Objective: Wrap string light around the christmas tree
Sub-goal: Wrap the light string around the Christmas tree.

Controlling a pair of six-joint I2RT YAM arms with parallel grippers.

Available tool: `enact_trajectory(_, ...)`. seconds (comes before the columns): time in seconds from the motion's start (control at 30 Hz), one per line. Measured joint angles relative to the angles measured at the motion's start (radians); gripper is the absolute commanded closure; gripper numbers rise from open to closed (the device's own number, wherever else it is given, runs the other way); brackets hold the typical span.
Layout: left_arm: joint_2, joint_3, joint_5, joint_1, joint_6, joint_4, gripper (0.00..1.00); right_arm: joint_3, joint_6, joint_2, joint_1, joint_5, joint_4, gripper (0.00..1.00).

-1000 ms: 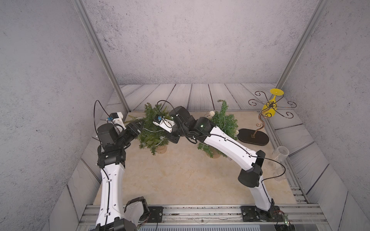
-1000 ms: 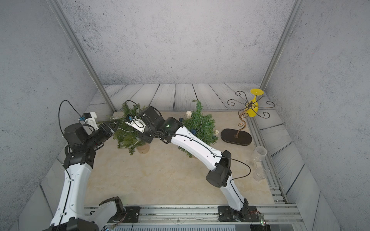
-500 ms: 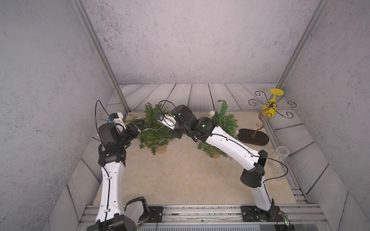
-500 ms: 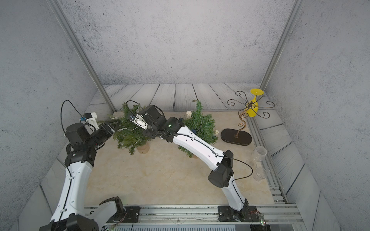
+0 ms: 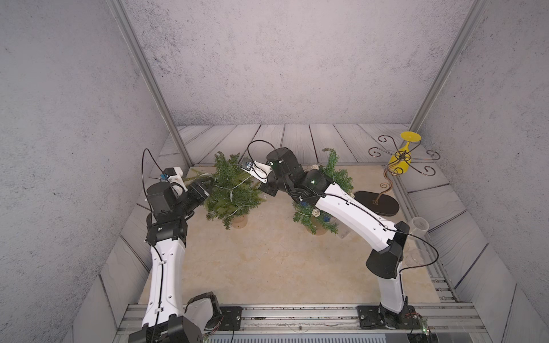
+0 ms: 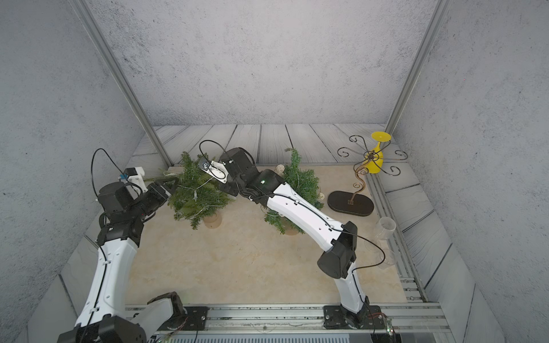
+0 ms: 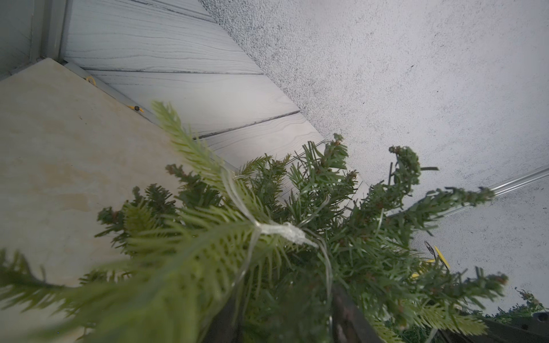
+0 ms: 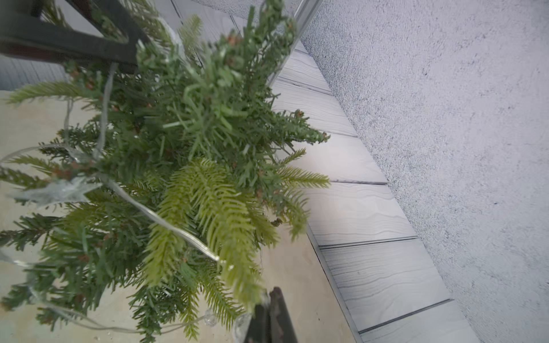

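The christmas tree (image 5: 234, 197) (image 6: 196, 199) stands in a small pot at the left back of the mat. A clear string light (image 5: 242, 185) with star bulbs lies across its branches. My left gripper (image 5: 208, 181) (image 6: 173, 184) is pushed into the tree's left side. In the left wrist view it (image 7: 285, 303) stands open, with needles and a strand of the string light (image 7: 282, 231) between its dark fingers (image 7: 347, 308). My right gripper (image 5: 263, 191) (image 8: 269, 297) sits at the tree's right side, shut on the string light (image 8: 166, 222), which runs taut to its tips.
A second small tree (image 5: 338, 178) with ball ornaments stands under my right forearm. Right of it is a curly wire stand (image 5: 386, 181) on a dark oval base (image 5: 377, 203), holding a yellow glass (image 5: 401, 160). A clear glass (image 5: 419, 225) stands by the right rail. The left wall post is close behind my left wrist.
My right gripper has drawn back to the right of the tree, pulling the strand with it. The left gripper's jaws have spread a little wider inside the branches.
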Motion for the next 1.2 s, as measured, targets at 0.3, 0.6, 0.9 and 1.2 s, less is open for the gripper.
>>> enact_trajectory(0.3, 0.001, -0.024, 0.000, -0.001, -0.002, 0.058, 0.54, -0.034, 0.013, 0.001, -0.134, -0.309, 0.103, 0.93)
enact_trajectory(0.6, 0.042, -0.029, 0.005, -0.002, 0.000, 0.112, 0.62, -0.043, 0.020, 0.003, -0.167, -0.528, 0.185, 0.91)
enact_trajectory(0.9, 0.066, -0.029, 0.000, -0.006, 0.022, 0.123, 0.73, -0.164, 0.011, 0.006, -0.166, -0.562, 0.274, 0.90)
enact_trajectory(1.2, 0.043, -0.036, -0.013, -0.007, 0.044, 0.113, 0.67, -0.193, 0.000, 0.027, -0.165, -0.573, 0.354, 0.88)
